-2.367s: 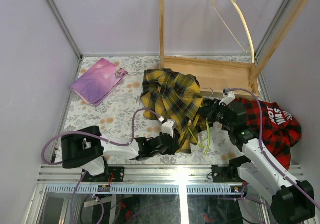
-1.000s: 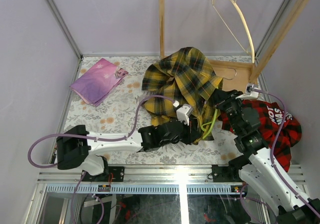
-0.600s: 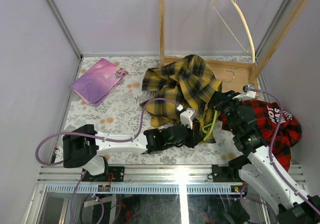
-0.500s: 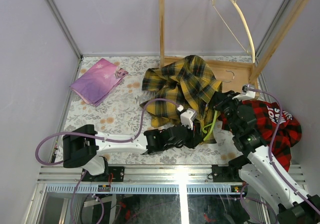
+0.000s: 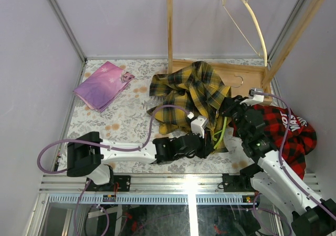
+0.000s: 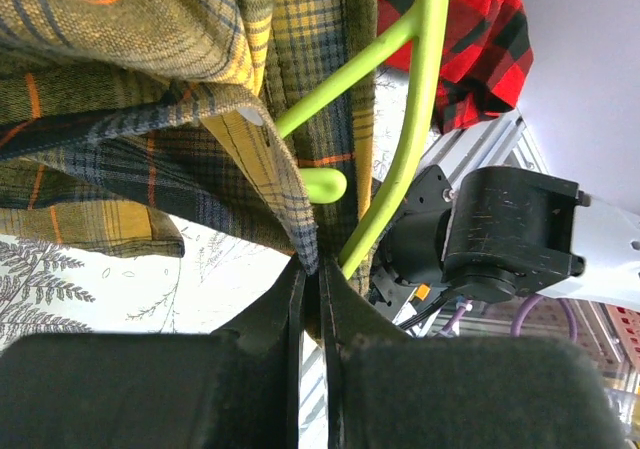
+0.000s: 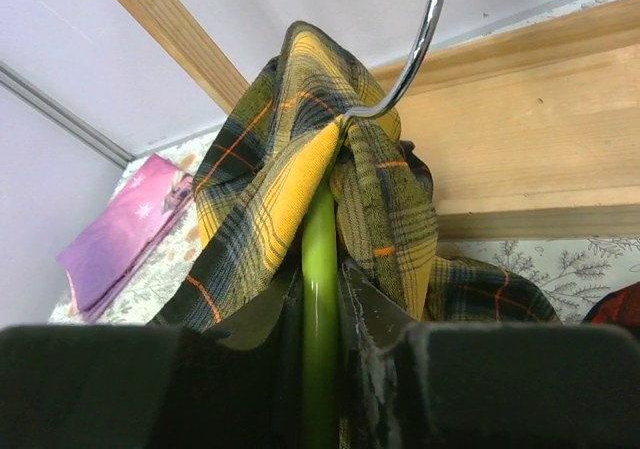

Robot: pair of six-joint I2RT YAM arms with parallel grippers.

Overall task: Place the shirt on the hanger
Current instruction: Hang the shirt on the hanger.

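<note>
The large yellow-and-black plaid flannel shirt point(image 5: 191, 91) sits in a raised, bunched heap over the middle of the floral-patterned table cover point(image 5: 115, 115), just in front of the base board point(image 5: 252, 70) of a pale wooden rack point(image 5: 169, 26). It is draped over the thin pale yellow-green clothes hanger point(image 5: 224, 126), one green bar of which shows at the heap's near right edge. The right gripper point(image 7: 320, 304) is clamped on the hanger's green stem with a finger on each side. Above it the small silver metal hook point(image 7: 422, 39) rises out of the cloth gathered at the top. The left gripper point(image 6: 312, 274), at the near edge of the heap, has its jaws pressed together on a hanging corner of the shirt's hem, just beside the hanger's rounded end. A red-and-black plaid garment with white lettering point(image 5: 289, 131) lies to the right. A folded pink-purple cloth point(image 5: 102, 84) lies at the far left, well apart. A cream curved hanger point(image 5: 256, 21) hangs from the rack at the far right.
</note>
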